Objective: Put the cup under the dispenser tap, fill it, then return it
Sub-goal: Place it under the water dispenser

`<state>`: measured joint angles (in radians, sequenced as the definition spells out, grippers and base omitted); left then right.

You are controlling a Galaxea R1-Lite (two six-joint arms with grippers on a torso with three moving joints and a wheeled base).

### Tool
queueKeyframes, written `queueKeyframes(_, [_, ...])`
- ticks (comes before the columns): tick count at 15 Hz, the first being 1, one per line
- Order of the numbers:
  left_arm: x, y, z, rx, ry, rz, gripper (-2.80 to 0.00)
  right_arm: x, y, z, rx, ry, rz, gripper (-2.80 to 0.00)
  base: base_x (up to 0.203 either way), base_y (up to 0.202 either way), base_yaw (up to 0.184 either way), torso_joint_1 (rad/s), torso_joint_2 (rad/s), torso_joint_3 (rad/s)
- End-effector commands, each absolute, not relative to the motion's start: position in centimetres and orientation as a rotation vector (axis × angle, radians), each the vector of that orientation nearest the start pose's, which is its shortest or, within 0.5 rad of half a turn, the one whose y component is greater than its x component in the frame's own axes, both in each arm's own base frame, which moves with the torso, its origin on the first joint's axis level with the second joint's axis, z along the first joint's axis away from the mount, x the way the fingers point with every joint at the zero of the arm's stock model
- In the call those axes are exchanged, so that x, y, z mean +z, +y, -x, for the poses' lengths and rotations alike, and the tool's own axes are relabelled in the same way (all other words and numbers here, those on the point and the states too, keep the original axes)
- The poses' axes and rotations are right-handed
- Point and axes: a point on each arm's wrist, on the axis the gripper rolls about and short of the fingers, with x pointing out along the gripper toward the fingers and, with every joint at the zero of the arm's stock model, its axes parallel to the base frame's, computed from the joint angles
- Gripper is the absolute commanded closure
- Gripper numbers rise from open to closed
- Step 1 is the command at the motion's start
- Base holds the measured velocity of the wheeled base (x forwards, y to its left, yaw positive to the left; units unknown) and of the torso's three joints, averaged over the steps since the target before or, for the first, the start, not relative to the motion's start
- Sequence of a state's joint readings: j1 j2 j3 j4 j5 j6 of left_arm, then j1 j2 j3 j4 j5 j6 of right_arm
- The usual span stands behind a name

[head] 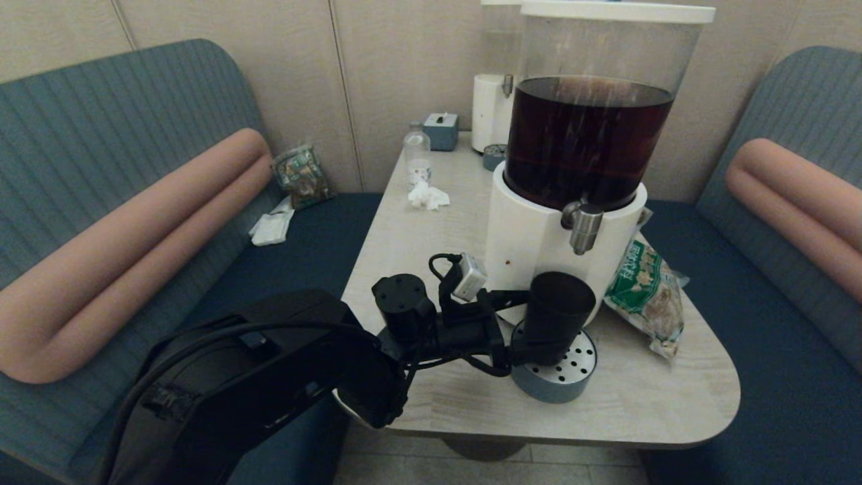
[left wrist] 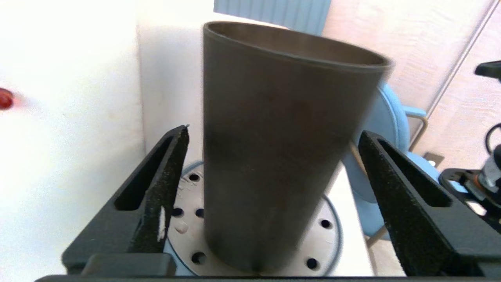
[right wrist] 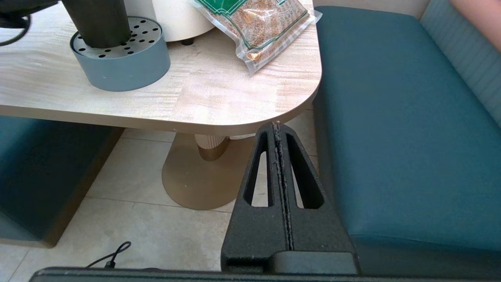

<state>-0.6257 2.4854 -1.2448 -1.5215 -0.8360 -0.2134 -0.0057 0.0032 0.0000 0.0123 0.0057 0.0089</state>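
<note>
The black cup (head: 555,313) (left wrist: 282,137) (right wrist: 98,21) stands on the round perforated drip tray (head: 569,384) (left wrist: 332,235) in front of the big dispenser's white base (head: 528,236). The silver tap (head: 584,229) hangs above the cup's rim, slightly to its right in the head view. My left gripper (head: 528,330) (left wrist: 274,132) is open around the cup's lower half, and a gap shows between each finger and the cup wall. My right gripper (right wrist: 277,125) is shut on nothing, parked low beside the table's near right corner.
A green snack bag (head: 646,293) (right wrist: 258,27) lies right of the dispenser. Farther back are a small clear bottle (head: 417,151), a crumpled tissue (head: 427,197), a tissue box (head: 441,130) and a smaller white dispenser (head: 491,111). Blue benches flank the table (head: 438,283).
</note>
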Motion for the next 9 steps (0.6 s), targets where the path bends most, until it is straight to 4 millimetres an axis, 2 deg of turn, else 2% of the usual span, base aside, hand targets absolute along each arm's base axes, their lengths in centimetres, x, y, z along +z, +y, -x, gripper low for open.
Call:
queueKeyframes(1, [7.8,-27.5,-35.1,-1.483,-0.14,0.142,-2.8,7.4,0.0,2.3,0.0,0.015,-0.009,0.0,0.0,0.0,0.0,0.0,0.0,0.0])
queueKeyframes(9, [8.2,-25.8,-32.8,-1.481,-0.067,0.141,-2.8,7.4,0.0,2.3,0.0,0.015,-0.009,0.0,0.0,0.0,0.0,0.0,0.0,0.0])
